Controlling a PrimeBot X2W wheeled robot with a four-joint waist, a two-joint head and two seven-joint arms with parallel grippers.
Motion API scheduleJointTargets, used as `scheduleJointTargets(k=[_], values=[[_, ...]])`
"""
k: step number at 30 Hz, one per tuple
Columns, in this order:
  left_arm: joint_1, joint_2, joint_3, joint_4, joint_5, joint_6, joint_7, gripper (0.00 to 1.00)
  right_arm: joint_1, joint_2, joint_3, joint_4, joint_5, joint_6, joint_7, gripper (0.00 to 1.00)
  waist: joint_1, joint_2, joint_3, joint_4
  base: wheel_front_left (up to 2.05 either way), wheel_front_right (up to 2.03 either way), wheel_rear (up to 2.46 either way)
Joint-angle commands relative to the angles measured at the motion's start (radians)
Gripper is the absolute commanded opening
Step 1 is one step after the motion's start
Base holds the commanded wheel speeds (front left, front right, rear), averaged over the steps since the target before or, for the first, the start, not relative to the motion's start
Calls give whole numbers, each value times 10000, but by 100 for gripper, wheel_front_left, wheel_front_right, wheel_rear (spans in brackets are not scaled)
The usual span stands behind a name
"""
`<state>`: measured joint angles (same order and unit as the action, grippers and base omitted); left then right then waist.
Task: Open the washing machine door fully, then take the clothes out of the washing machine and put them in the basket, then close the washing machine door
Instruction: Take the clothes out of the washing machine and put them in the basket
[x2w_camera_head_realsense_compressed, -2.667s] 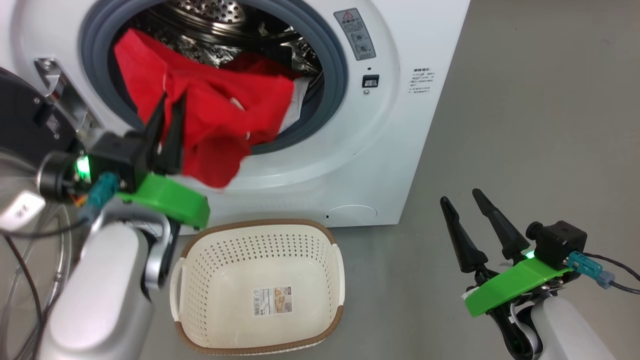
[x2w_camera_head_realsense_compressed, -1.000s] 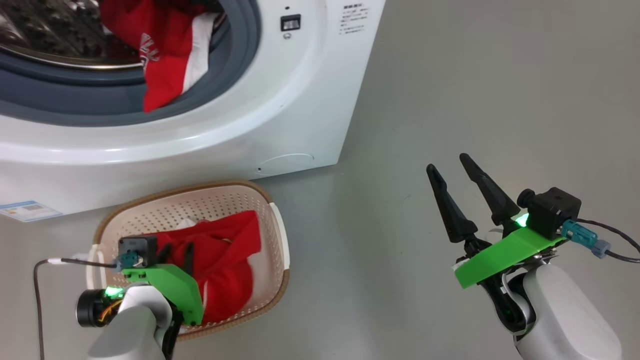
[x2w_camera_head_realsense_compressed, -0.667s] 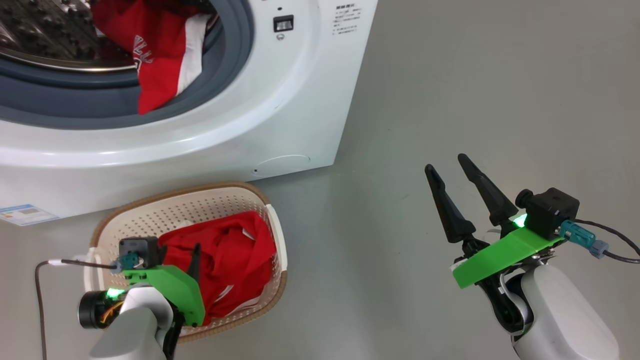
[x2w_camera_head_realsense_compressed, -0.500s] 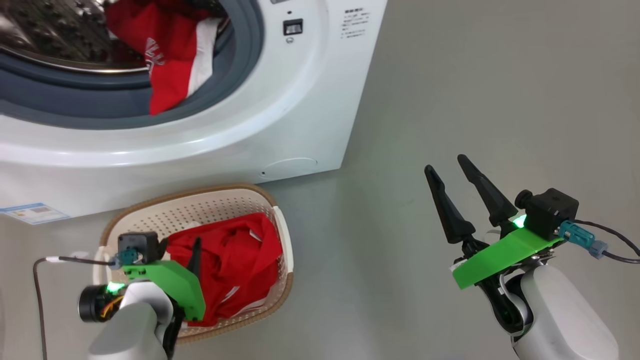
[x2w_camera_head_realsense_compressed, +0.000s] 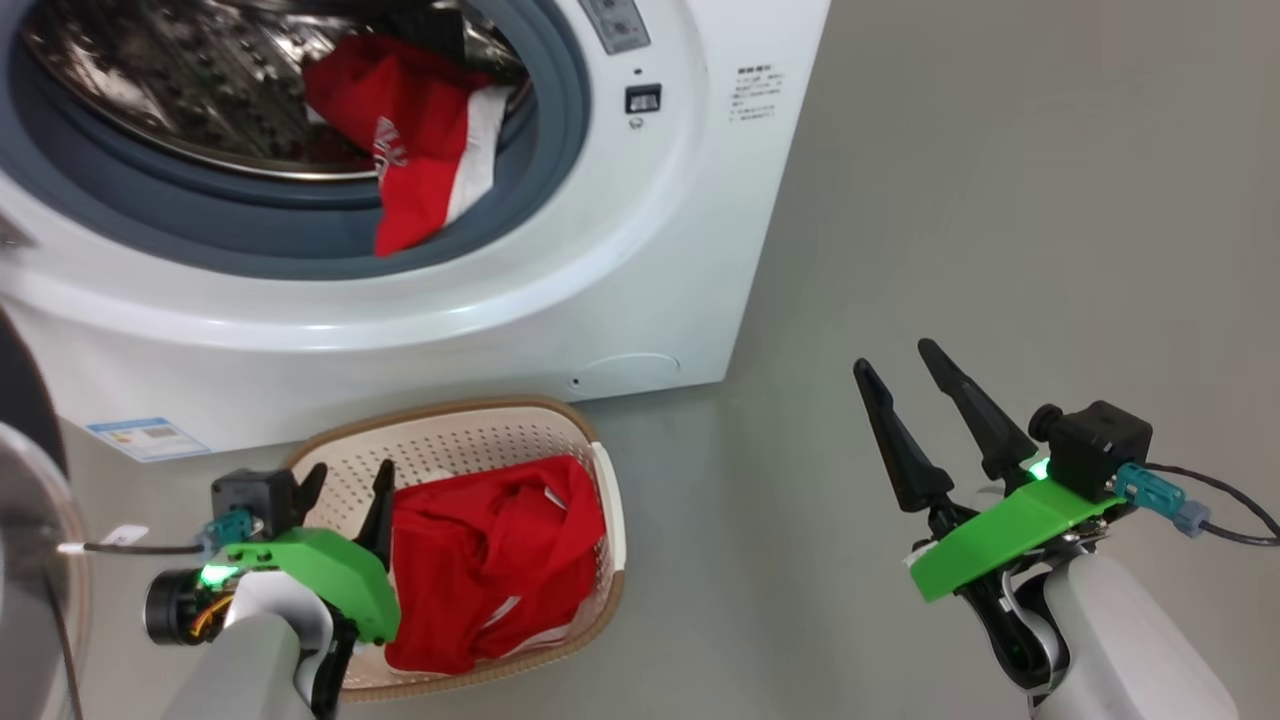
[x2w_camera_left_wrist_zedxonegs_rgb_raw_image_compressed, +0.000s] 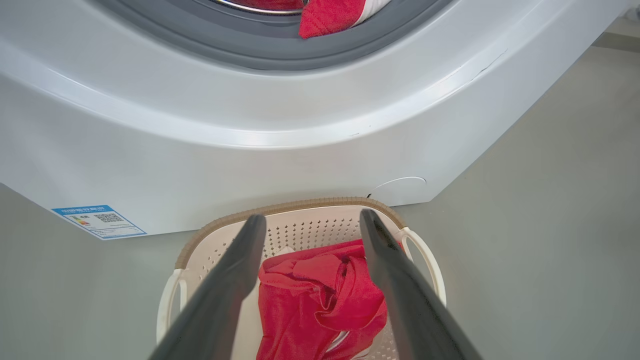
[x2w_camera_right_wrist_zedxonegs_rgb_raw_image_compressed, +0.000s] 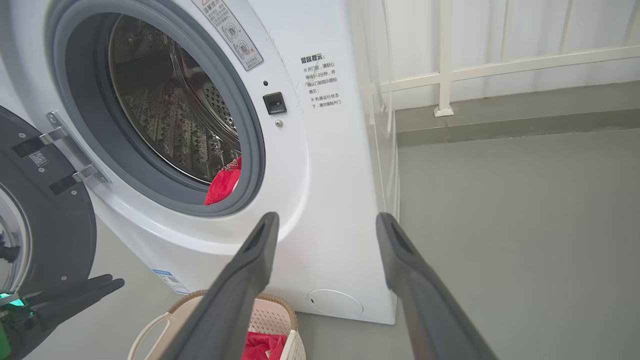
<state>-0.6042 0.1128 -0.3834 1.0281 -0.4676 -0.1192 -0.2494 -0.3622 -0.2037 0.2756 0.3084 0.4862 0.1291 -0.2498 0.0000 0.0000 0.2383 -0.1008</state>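
The white washing machine (x2w_camera_head_realsense_compressed: 620, 290) stands open, its black door (x2w_camera_right_wrist_zedxonegs_rgb_raw_image_compressed: 50, 225) swung out to the left. One red garment with white trim (x2w_camera_head_realsense_compressed: 425, 150) hangs from the steel drum over the grey ring. Another red garment (x2w_camera_head_realsense_compressed: 490, 560) lies loose in the cream basket (x2w_camera_head_realsense_compressed: 450, 425) on the floor before the machine. My left gripper (x2w_camera_head_realsense_compressed: 347, 475) is open over the basket's left side, and the garment (x2w_camera_left_wrist_zedxonegs_rgb_raw_image_compressed: 320, 295) shows below its spread fingers. My right gripper (x2w_camera_head_realsense_compressed: 893, 356) is open and empty above the floor to the right.
Grey floor (x2w_camera_head_realsense_compressed: 1000, 200) stretches right of the machine. A small blue label (x2w_camera_left_wrist_zedxonegs_rgb_raw_image_compressed: 97, 220) marks the machine's lower left corner. A white railing (x2w_camera_right_wrist_zedxonegs_rgb_raw_image_compressed: 445, 60) and a low kerb run along the wall beyond the machine. The door's glass bowl (x2w_camera_head_realsense_compressed: 35, 560) bulges at the far left.
My left gripper has come down, opened and left the red garment in the basket. The head camera has turned a little down and to the right. The right gripper has held still.
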Motion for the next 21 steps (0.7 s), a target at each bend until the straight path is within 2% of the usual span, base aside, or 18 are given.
scheduleJointTargets(k=[1,9,21], values=[[133,380,342,-289,81,21,-123,100,143,-32,161,-216,114,16,-120,100,0,0,-176,157,0,0,0],[890,616,1014,-2121,527,238,-123,100,336,-12,62,-200,142,16,-120,100,0,0,-500,403,0,0,0],[2351,642,1996,-4961,923,618,-124,100,574,-31,9,-182,150,16,-120,100,0,0,-967,604,0,0,0]])
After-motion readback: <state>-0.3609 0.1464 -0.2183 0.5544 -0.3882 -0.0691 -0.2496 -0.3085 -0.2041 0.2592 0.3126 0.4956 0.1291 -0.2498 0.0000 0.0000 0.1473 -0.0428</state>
